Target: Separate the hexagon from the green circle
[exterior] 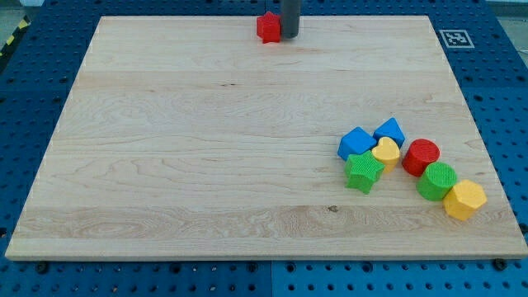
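The yellow hexagon [465,199] lies near the board's lower right corner, touching the green circle [436,181] just up and left of it. A red circle [421,156] touches the green circle's upper left. My tip [289,35] is at the view's top centre, far from these blocks, right beside a red star [268,27] on its left.
A cluster lies left of the red circle: a blue block [355,143], a blue block [389,130], a yellow heart-like block [385,153] and a green star [363,172]. The wooden board [206,148] rests on a blue pegboard; a marker tag [455,37] is at the top right.
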